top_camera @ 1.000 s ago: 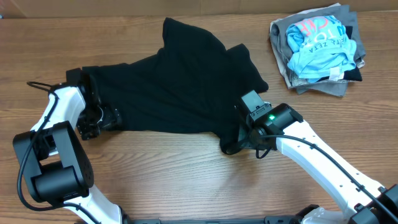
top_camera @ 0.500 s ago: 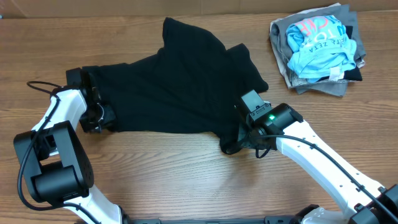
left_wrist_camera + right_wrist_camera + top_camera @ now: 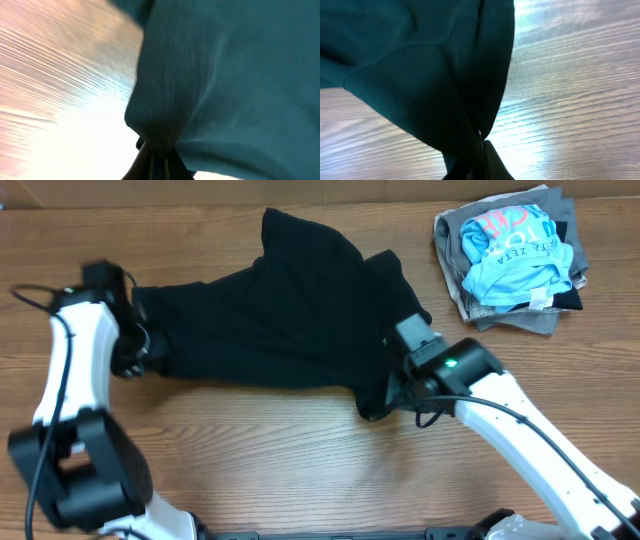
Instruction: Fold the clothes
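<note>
Although the black shirt (image 3: pixel 290 310) is spread across the middle of the table (image 3: pixel 250 460), it is not flat: one part points up toward the far edge, and wrinkles run through the body. Its left end is pinched by the left gripper (image 3: pixel 138 350), and the lower right corner is pinched by the right gripper (image 3: pixel 388 395). Both grippers are clenched on the cloth, with a small gathered bunch caught between the fingers of each.

Some risks can be judged from here. Only a little of the thin fabric is held on each side, so a quick or uneven pull could let it slip out of one pinch. If one arm is moved more than the other, the shirt could be twisted and the fold would come out crooked. The wrinkles may also be closed inside the fold if the cloth is not stretched first.

From the overhead view the whole shape of the shirt and both arms are seen, but the fingertips are hidden under the wrists. The wrist views show what is missing there: the cloth drawn tight into the closed fingertips, with bare wood just beside it. A pile of folded garments (image 3: pixel 545 305), with a light blue shirt (image 3: pixel 515 250) on top, lies well apart at the far right.
</note>
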Robot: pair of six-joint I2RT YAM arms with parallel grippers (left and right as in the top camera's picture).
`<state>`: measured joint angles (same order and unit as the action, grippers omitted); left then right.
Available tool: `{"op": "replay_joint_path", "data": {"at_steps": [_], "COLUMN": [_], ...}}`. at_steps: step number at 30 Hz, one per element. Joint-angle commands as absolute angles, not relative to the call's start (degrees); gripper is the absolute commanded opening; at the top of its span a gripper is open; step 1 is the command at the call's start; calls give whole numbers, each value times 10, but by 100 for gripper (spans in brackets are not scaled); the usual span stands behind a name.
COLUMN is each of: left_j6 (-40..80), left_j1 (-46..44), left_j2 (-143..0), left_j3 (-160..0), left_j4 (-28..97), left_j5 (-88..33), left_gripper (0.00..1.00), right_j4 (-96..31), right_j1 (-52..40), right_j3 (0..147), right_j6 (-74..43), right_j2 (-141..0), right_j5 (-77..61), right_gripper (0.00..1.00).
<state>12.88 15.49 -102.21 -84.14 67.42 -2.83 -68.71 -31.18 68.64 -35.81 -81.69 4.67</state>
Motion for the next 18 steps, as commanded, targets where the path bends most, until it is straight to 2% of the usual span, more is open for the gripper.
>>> {"op": "replay_joint_path", "data": {"at_steps": [1, 10, 18], "left_j6": [115, 109, 110], "left_j1": [157, 157, 157], "left_j2": [-933, -818, -791], "left_j3": [-916, -947, -935], "left_j4": [703, 778, 849], "left_j5": [-23, 27, 51], "left_gripper": [4, 4, 4], "right_j4": [-707, -754, -780], "right_j1": [-292, -272, -272], "right_j3": [736, 743, 743], "right_j6": [-362, -360, -343], "right_j2": [-764, -721, -708], "right_j5": [51, 17, -1], "right_gripper": [4, 4, 4]}}
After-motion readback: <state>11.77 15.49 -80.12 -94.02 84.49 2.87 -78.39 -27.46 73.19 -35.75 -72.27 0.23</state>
